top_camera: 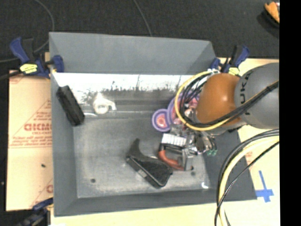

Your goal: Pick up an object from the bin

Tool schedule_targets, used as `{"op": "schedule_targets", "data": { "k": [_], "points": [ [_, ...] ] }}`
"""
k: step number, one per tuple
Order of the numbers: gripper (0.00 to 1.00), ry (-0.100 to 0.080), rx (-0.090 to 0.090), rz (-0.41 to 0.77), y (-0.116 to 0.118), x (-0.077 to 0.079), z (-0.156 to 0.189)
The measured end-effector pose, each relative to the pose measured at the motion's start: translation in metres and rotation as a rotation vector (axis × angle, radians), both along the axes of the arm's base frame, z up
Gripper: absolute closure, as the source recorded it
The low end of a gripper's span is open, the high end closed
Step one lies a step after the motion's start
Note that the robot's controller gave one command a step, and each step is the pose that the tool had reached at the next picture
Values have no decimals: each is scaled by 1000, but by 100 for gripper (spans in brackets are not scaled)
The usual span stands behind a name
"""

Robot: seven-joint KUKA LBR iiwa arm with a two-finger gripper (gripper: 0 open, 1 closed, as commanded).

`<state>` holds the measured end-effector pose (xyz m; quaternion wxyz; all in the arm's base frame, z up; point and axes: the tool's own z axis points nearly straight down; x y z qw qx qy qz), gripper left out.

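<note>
Camera view looked down into the grey bin (141,192), where the gripper (181,155) stood low at the floor, near the wall on the arm's side. Whether it was released or clenched could not be told, as its tip was lost among its own metal parts and cables. Right at the gripper, and seemingly touching it, lay a small orange-red curved thing (168,158); nothing could be seen lifted clear of the floor. Just beside the gripper, on the side away from the arm, lay a black flat thing (151,169) with a curved dark end, close against the orange-red piece. A little further from the gripper, toward the back wall, sat a purple round thing with a pink centre (161,120), near the wrist's cables. Well apart from the gripper, along the back wall, lay a small white thing (102,105). Farthest from it, a black bar (70,106) lay at the opposite side wall. By my reading the task was at its middle: the gripper was down among the things, but no pick was shown as done. What was left was a sure grip on the orange-red piece or its black neighbour, then the lift out of the bin
</note>
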<state>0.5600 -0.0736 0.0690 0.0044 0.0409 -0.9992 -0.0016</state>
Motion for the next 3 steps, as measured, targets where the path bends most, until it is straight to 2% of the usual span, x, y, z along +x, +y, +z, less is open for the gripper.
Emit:
{"op": "schedule_targets", "data": {
  "k": [1,2,3],
  "points": [
    [0,3,-4,147,17,80,0],
    [0,-7,1,-332,1,40,2],
    [0,-5,-4,164,31,19,3]
  ]
}}
